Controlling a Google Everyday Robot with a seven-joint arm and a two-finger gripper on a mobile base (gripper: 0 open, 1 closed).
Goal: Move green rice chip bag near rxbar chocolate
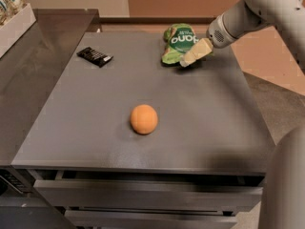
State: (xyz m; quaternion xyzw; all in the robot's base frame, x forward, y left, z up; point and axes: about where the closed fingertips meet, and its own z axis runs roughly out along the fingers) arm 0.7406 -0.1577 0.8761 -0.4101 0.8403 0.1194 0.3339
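Note:
The green rice chip bag [179, 43] lies at the far edge of the grey table, right of centre, its dark round label with white lettering facing up. The rxbar chocolate [95, 56], a small flat black bar, lies at the far left of the table, well apart from the bag. My gripper [188, 59], with cream-coloured fingers, reaches in from the upper right and sits low at the bag's right front corner, touching or nearly touching it.
An orange ball [144, 119] sits near the table's middle, toward the front. A dark counter [33, 75] adjoins on the left, with a white bin [14, 25] at the far left. Drawers [143, 194] show below the front edge.

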